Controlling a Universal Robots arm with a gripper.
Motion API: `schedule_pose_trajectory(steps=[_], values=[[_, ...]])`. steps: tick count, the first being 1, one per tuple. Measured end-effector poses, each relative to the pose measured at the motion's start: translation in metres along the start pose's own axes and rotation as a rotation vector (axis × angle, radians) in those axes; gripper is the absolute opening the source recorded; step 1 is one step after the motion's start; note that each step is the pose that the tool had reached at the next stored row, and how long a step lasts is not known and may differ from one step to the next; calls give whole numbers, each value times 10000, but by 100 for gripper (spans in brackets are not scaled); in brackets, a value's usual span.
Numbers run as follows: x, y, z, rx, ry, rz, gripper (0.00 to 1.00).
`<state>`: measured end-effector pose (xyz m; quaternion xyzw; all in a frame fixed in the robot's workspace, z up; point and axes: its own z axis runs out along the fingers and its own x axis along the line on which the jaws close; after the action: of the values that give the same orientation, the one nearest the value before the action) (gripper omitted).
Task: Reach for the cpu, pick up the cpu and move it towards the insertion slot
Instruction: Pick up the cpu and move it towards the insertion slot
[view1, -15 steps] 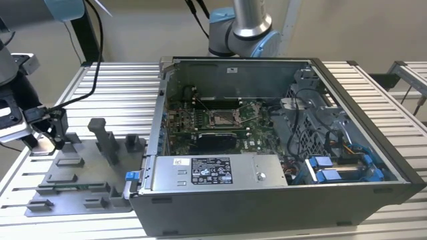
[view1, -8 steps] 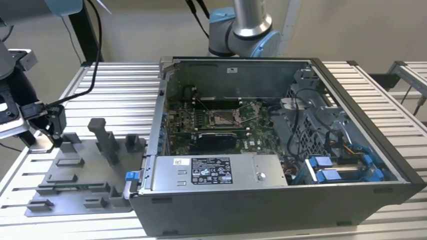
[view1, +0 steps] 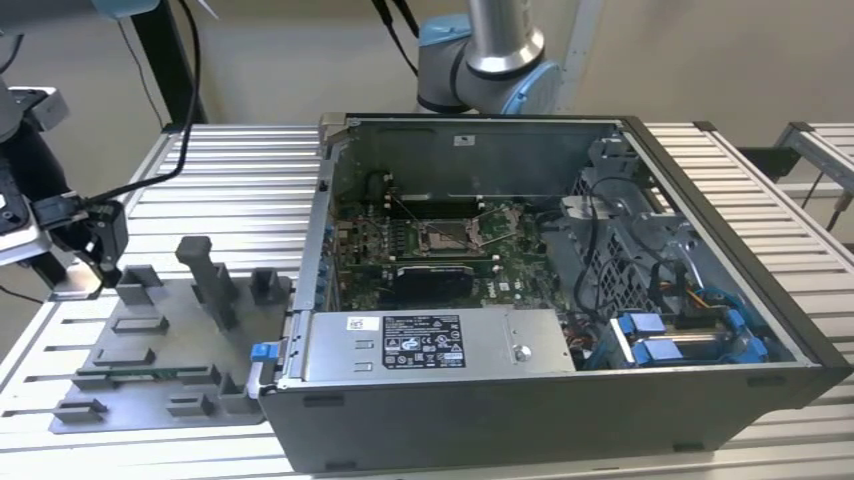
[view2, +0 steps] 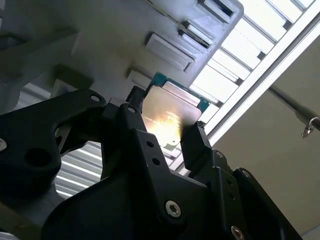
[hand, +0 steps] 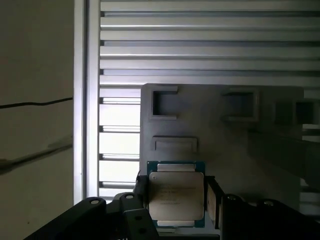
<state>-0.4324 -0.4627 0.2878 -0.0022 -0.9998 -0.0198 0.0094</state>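
1. End effector (view1: 96, 262) hangs at the exterior view's left, over the far corner of the grey tray (view1: 160, 345) on the slatted worktop (view1: 227, 180).
2. In both wrist views it pinches the cpu (hand: 176, 196) (view2: 170, 112) by opposite edges, silvery face up, with the tray behind it.
3. Insertion slot (view1: 447, 237) sits inside the open computer case (view1: 534, 410), well apart from the cpu, toward the exterior view's right.

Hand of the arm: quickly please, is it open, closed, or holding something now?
Hand: closed on the cpu, fingers at two opposite edges, over the grey tray.
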Motion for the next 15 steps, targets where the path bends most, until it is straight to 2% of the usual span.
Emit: schedule_pose_trajectory(steps=[15], values=[[4, 8, -200, 0, 0, 0, 0]])
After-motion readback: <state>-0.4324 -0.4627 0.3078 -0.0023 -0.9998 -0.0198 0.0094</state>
